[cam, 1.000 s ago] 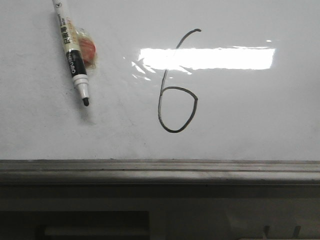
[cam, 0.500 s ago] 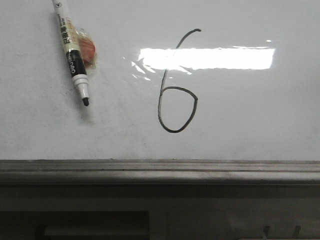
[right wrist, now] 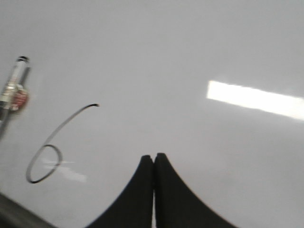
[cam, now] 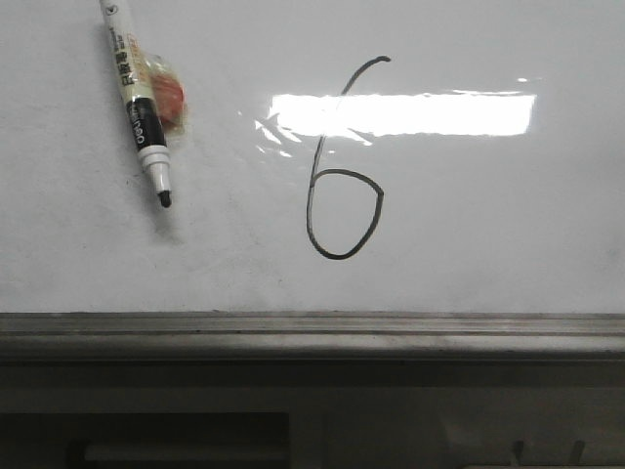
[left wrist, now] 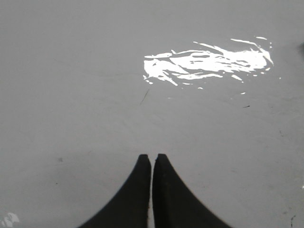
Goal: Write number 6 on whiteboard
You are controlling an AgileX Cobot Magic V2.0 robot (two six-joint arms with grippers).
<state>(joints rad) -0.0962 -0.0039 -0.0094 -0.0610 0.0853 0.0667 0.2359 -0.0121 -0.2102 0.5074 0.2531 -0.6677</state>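
A black hand-drawn number 6 (cam: 342,161) stands on the glossy whiteboard (cam: 488,225), its stem crossing the bright light reflection. It also shows in the right wrist view (right wrist: 50,152). A white and black marker pen (cam: 139,103) lies uncapped on the board at the left, tip toward the ledge, over a small orange-red thing (cam: 168,98); the pen also shows in the right wrist view (right wrist: 12,88). My left gripper (left wrist: 152,156) is shut and empty over bare board. My right gripper (right wrist: 154,156) is shut and empty, to the right of the 6. Neither gripper shows in the front view.
A grey metal ledge (cam: 312,332) edges the board along its near side. Below it is a dark recess (cam: 176,440). A bright rectangular reflection (cam: 410,114) lies across the board; the left wrist view shows a rippled glare patch (left wrist: 204,64).
The front view has shifted very slightly; the marker and the 6 sit a few pixels further left. Nothing on the board has visibly moved.
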